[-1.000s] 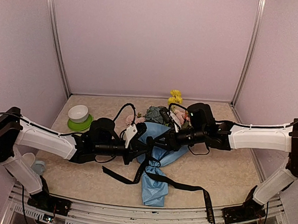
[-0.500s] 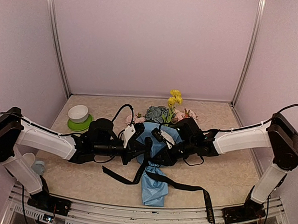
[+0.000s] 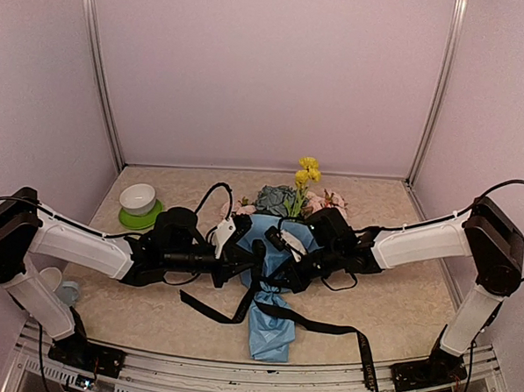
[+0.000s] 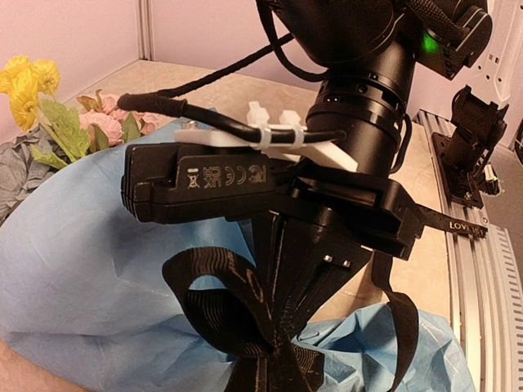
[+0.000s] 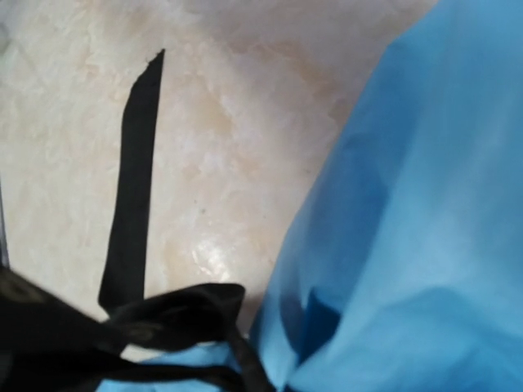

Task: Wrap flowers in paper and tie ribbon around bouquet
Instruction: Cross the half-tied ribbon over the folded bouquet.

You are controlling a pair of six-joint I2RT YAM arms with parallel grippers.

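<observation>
**Ana:** What is the left claw (image 3: 245, 263) doing?

**Ben:** It is clenched tight on the long thin black cloth ribbon (image 3: 325, 326), right at the knot.

**Ana:** And the right claw (image 3: 278, 266)?

**Ben:** It is pinched closed on the same ribbon, just right of the left claw. Their tips nearly touch.

**Ana:** Where is the bouquet?

**Ben:** The light-blue paper cone bouquet (image 3: 269, 326) lies under both claws, with its thin end pointing near. The ribbon goes around its middle. The loose ends trail near left and near right on the pale table (image 3: 397, 300).

**Ana:** And the flowers?

**Ben:** The pink, yellow and blue-green flowers (image 3: 307, 174) poke out of the far end. A green saucer (image 3: 140, 218) sits far left.
</observation>
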